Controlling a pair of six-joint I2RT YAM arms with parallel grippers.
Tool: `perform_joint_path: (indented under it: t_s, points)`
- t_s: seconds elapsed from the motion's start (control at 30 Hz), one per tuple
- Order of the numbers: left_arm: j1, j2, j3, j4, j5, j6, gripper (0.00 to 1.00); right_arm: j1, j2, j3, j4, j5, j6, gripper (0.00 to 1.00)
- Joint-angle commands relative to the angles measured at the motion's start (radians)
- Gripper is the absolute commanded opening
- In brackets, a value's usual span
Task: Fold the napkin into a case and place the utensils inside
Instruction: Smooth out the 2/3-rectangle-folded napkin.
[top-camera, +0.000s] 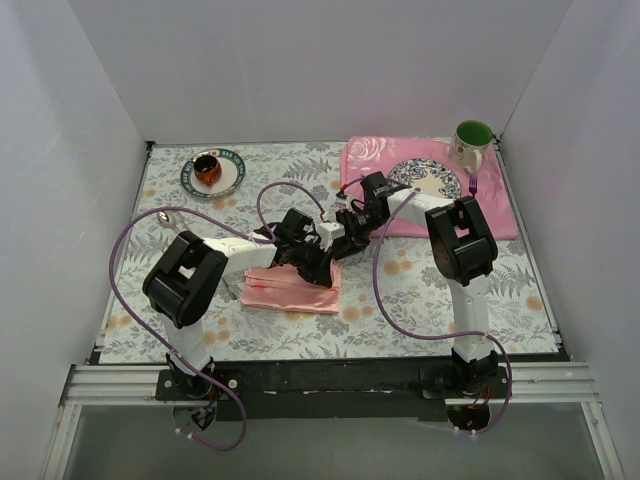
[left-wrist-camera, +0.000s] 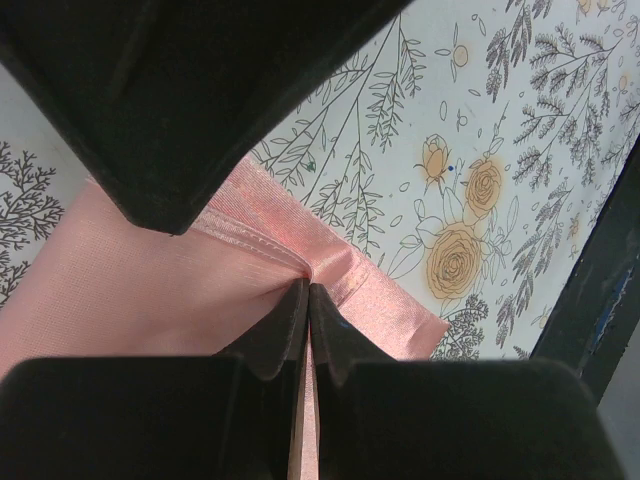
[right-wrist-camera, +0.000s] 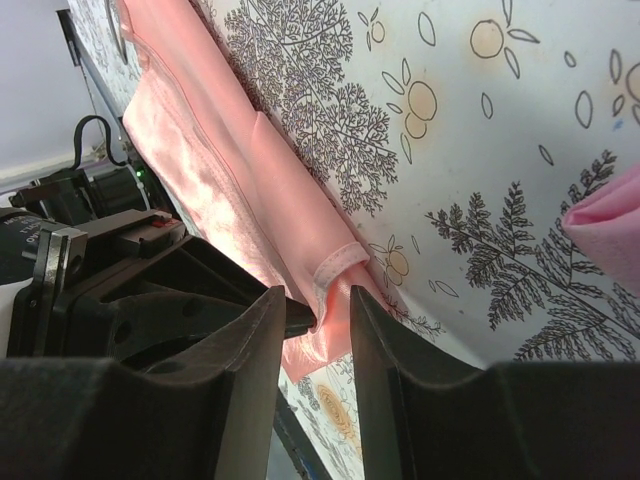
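Note:
The salmon-pink napkin (top-camera: 285, 293) lies folded into a narrow oblong on the floral tablecloth, left of centre. My left gripper (left-wrist-camera: 307, 285) is shut on its hemmed edge (left-wrist-camera: 250, 240), with the cloth bunched at the fingertips. My right gripper (right-wrist-camera: 318, 295) stands open around the same end of the napkin (right-wrist-camera: 230, 170). A curled hem hangs between its jaws, just beside the left gripper's black tip (right-wrist-camera: 300, 318). In the top view both grippers (top-camera: 318, 268) (top-camera: 335, 250) meet at the napkin's right end. A silver spoon (top-camera: 165, 217) lies far left, apart from the napkin.
A saucer with a brown cup (top-camera: 212, 172) stands at the back left. The rose-patterned pink placemat (top-camera: 500, 215) at the back right carries a plate (top-camera: 425, 178), a green mug (top-camera: 472, 140) and a purple fork (top-camera: 472, 185). White walls close in three sides.

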Motion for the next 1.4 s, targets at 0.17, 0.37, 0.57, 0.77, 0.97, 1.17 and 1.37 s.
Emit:
perform_joint_path:
  t_s: [0.17, 0.37, 0.57, 0.77, 0.97, 1.17, 1.37]
  points:
    - [-0.002, 0.010, 0.032, 0.025, 0.016, -0.024, 0.00, 0.007, 0.010, -0.004, -0.009, -0.031, -0.006, 0.34]
    - [-0.003, 0.008, 0.032, 0.025, 0.018, -0.026, 0.00, 0.015, 0.014, -0.009, -0.006, -0.045, 0.002, 0.32]
    - [0.000, 0.005, 0.031, 0.027, 0.021, -0.024, 0.00, 0.015, 0.025, -0.012, -0.007, -0.037, 0.002, 0.35]
    - [0.000, 0.007, 0.032, 0.024, 0.018, -0.026, 0.02, 0.015, 0.027, -0.009, -0.002, -0.069, 0.008, 0.23]
    - [0.049, -0.119, 0.069, 0.008, 0.114, -0.110, 0.31, 0.016, 0.027, -0.001, -0.016, -0.054, -0.010, 0.01]
    - [0.193, -0.233, 0.049, -0.073, 0.242, -0.199, 0.19, 0.016, 0.039, 0.014, -0.035, -0.050, -0.022, 0.01]
    - [0.218, -0.156, -0.012, -0.102, 0.263, -0.234, 0.00, 0.015, 0.028, 0.019, -0.042, -0.042, -0.030, 0.01]
